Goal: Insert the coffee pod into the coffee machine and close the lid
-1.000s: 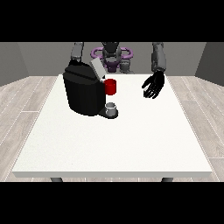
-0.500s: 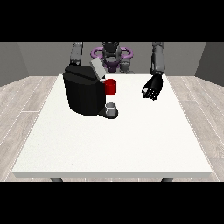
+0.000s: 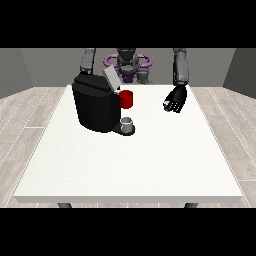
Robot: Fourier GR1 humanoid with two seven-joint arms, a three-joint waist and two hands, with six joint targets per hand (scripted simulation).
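robot hand [image 3: 175, 99] at the view's right hangs over the tabletop [image 3: 150, 160], fingers curled under, holding the small whitish pod, coffee machine [image 3: 95, 102] well off to its side, grey thing [image 3: 128, 123] at the machine's base, not the pod

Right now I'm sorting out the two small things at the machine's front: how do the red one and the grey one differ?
The red thing at the machine sits higher, beside the raised lid; the grey thing stands lower, on the machine's base. The red thing looks slightly larger than the grey thing. Both are small and cup-shaped, at the coffee machine's front.
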